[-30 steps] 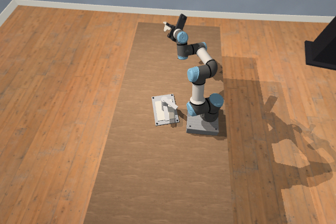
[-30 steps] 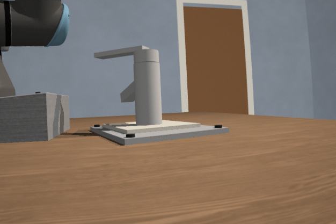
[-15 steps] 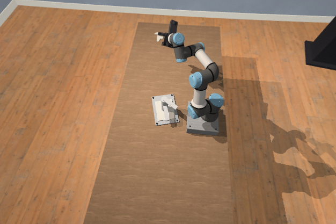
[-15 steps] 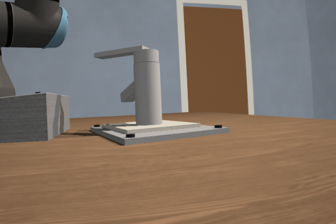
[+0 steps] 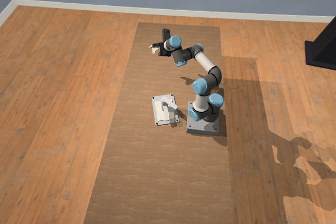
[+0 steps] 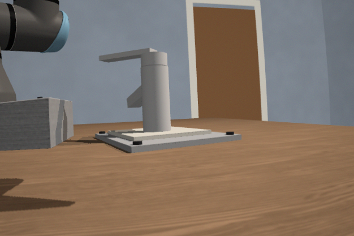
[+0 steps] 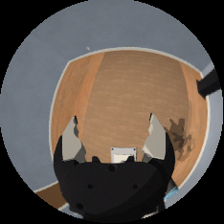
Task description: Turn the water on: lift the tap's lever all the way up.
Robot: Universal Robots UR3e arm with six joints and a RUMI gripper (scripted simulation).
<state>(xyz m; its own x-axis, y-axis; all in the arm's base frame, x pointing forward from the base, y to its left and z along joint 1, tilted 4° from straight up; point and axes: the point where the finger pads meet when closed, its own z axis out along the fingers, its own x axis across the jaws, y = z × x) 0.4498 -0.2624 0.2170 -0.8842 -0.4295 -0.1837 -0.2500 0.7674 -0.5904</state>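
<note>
Here the claw (image 5: 153, 48) hangs spread apart and empty, well away from the tap (image 5: 165, 108). The tap's lever (image 6: 125, 55) lies about level, untouched.

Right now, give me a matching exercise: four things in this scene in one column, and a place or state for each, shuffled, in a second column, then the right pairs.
Things:
1. tap's lever
2. gripper
3. mounting plate
4. door

Places or states:
A. flat on the table under the tap, black bolts at its corners
B. brown, in the wall behind the tap
C. roughly level, not yet raised
D. fingers wide apart, nothing between them, far from the tap

Pairs: 1-C, 2-D, 3-A, 4-B
</note>
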